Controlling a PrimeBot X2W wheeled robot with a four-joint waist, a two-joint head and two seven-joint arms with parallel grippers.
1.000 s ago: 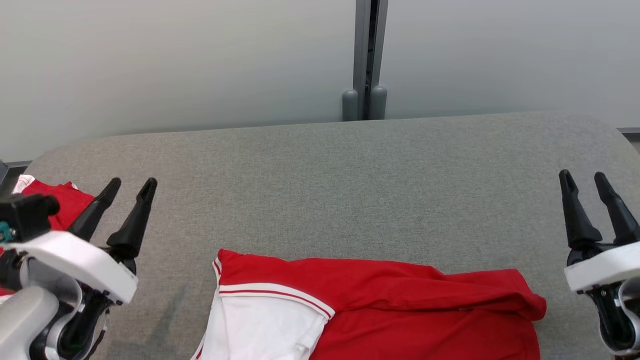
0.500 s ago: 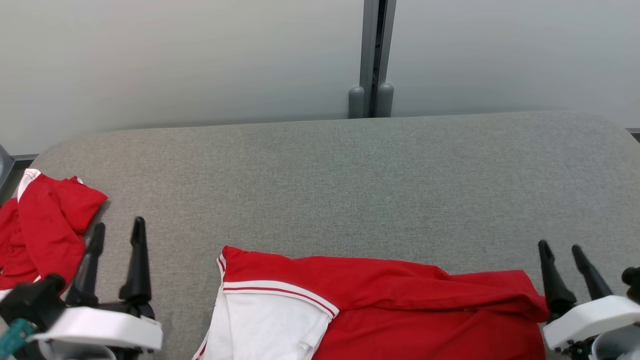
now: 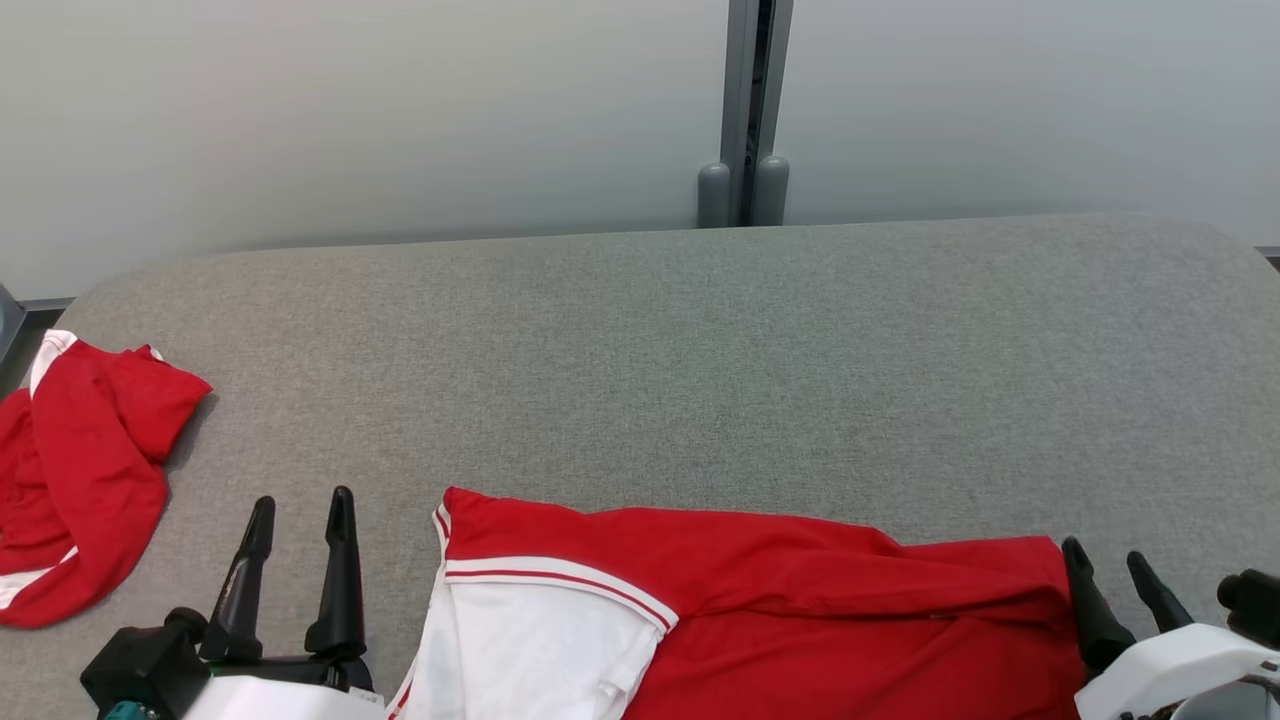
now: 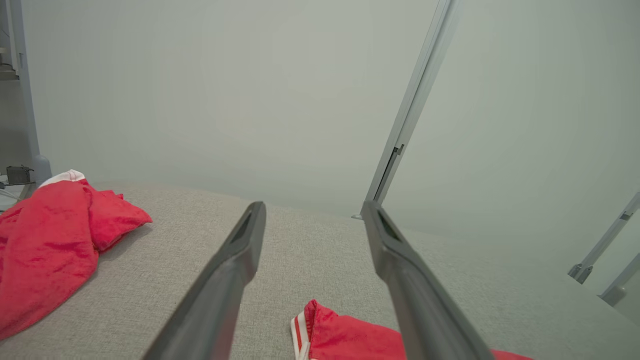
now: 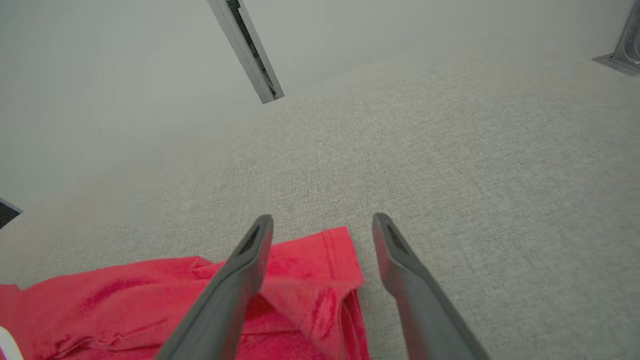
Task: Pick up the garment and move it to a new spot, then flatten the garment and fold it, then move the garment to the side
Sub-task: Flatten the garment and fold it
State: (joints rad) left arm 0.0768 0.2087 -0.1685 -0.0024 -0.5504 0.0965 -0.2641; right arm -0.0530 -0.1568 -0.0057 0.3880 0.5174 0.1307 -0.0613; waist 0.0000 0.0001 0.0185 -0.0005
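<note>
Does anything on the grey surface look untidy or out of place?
Yes. A second red garment lies crumpled at the left edge of the grey surface. The front garment is not flat: its right corner is bunched into folds.

You can read no words, numbers, brands or signs here; the red and white garment shows you only plain cloth and thin stripes; the other red garment at the left is plain too; the grey table has no label that you can read.
</note>
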